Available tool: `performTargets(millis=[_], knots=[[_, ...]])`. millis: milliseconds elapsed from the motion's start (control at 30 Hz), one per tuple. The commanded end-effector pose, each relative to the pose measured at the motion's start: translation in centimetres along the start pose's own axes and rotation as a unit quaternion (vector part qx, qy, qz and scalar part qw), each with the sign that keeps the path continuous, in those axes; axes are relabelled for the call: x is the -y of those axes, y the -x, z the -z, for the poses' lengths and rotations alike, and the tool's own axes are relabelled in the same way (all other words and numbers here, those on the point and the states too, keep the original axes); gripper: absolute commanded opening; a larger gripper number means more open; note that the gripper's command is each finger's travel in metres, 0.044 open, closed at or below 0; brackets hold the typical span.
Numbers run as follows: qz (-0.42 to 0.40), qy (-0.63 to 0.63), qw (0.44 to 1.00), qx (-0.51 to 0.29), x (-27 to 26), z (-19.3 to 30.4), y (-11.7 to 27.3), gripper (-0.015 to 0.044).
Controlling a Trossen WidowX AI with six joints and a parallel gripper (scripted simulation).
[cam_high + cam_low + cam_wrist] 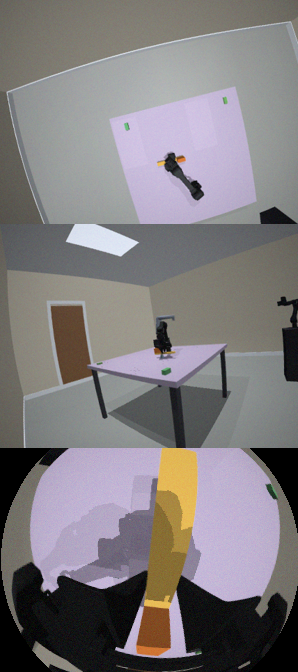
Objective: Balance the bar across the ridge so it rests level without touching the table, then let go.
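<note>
- Top view: the black parallel-jaw gripper (171, 161) hangs over the pale lilac square table top (216, 167), clamped on the flat orange-and-yellow bar (170, 161). The bar's ends stick out on either side of the gripper, the darker orange end toward the table's right edge. Two small green blocks (127, 126) sit well apart from the bar, near the table's far corners. The ridge is not visible here; it may be hidden under the arm.
- Exterior view: the gripper (163, 350) holds the bar (166, 353) low over the table top (195, 357), near its middle. Whether the bar rests on anything cannot be told at this size.
- Wrist view: the bar (169, 551) runs straight away from the camera between the fingers, its shadow on the table suggesting a gap beneath.
- Judged step: the bar is gripped and being positioned. The next move calls for centring it on the ridge, checking it sits level, then releasing.
</note>
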State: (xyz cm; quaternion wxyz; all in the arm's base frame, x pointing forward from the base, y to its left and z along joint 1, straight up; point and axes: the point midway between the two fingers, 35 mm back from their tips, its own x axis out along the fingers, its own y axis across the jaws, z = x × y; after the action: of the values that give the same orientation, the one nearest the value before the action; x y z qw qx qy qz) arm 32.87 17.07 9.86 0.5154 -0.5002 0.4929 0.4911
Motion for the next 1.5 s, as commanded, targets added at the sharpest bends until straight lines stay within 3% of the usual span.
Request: performTargets(millis=[0, 1467], knots=[[0.000, -0.001, 1.000, 0.002, -0.01, -0.06, -0.20, 0.0000], [0.000, -0.001, 1.000, 0.002, -0.04, -0.11, -0.56, 0.0000]])
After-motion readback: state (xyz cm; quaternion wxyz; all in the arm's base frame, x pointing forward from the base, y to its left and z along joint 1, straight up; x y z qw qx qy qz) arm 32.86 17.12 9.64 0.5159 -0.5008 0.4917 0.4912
